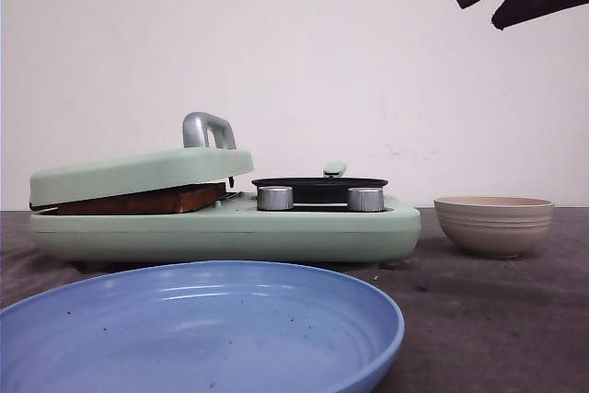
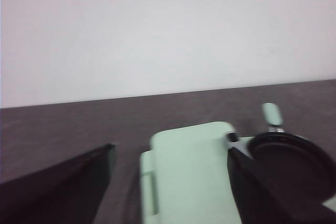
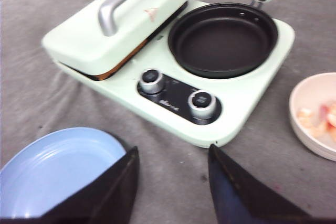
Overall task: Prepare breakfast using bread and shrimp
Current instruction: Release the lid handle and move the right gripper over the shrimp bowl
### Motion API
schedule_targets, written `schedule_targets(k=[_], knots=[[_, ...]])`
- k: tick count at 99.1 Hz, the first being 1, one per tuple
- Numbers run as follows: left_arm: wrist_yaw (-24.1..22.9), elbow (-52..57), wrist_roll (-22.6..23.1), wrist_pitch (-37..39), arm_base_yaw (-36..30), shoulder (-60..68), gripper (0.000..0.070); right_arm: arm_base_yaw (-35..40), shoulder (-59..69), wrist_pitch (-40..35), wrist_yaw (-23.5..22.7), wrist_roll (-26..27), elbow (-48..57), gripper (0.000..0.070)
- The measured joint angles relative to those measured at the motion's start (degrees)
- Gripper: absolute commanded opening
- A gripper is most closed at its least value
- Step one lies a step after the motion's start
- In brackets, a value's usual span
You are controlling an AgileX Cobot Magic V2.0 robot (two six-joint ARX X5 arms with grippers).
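Front view shows only a brown bread [image 1: 143, 200] edge under the press lid [image 1: 138, 172]; both grippers [image 2: 168, 182] [image 3: 170, 182] gape empty.

We saw our left gripper [image 2: 168, 182] with its dark fingers [image 2: 63, 187] spread apart above the pale green lid [image 2: 189, 177]. Beside the lid sat the black pan [image 2: 294, 166], on the pale green cooker.
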Motion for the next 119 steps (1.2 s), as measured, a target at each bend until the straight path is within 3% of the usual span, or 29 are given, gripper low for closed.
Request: schedule_targets(k=[31,64,86,119], knots=[[-2.1,-4.2,-0.9,-1.0,2.1,-7.6,0.0395,-4.3,0.0,2.2,1.4,4.1,0.0,0.0251],[-2.1,-15.3,-4.2,0.0,2.1,-14.3,0.0395,-15.8,2.8,-0.8,-0.6,5.0,6.9,0.028],[-2.2,-16.0,-5.3,0.3,2.1,-17.1,0.0395,-24.0,12.5,-3.5,-5.2,4.7,13.9,0.0286],[-1.9,-16.1,-5.3,0.3,2.1,-17.7,0.0395,-31.8,34.1,-9.2,-5.3,2.1,27.4,0.0291]])
